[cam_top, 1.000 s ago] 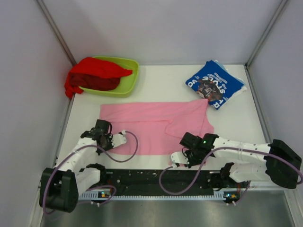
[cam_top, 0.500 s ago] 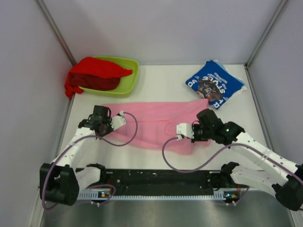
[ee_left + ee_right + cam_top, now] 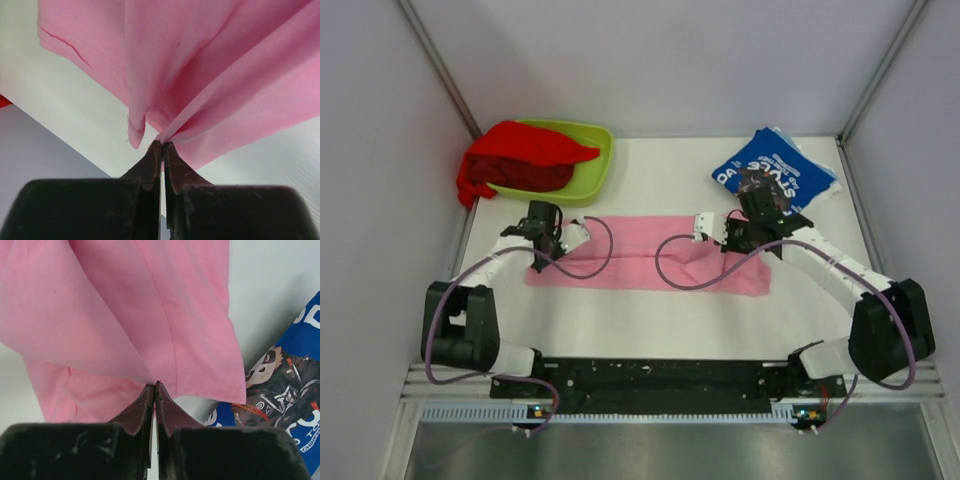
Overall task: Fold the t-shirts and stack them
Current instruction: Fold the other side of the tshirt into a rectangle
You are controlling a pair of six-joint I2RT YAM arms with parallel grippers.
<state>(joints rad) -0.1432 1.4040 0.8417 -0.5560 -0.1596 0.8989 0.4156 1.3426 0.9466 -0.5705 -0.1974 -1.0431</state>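
Note:
The pink t-shirt [image 3: 640, 262] lies folded lengthwise as a long band across the table's middle. My left gripper [image 3: 542, 226] is shut on its far left edge, and the pinched cloth [image 3: 210, 100] fans out from the tips [image 3: 162, 145]. My right gripper [image 3: 742, 230] is shut on its far right edge, with pink cloth [image 3: 150, 315] spreading from the tips [image 3: 154, 385]. The folded blue t-shirt [image 3: 775, 177] with white lettering lies at the back right, just beyond the right gripper; it shows in the right wrist view [image 3: 290, 390]. The red t-shirt [image 3: 525, 155] is heaped in the tray.
A lime-green tray [image 3: 590, 175] stands at the back left under the red shirt, close behind the left gripper. Grey walls close in the left, right and back sides. Cables loop from both wrists over the pink shirt.
Both grippers have carried the pink shirt's near edge away from me over to about its middle, folding the near part in. The arms now reach to the middle.

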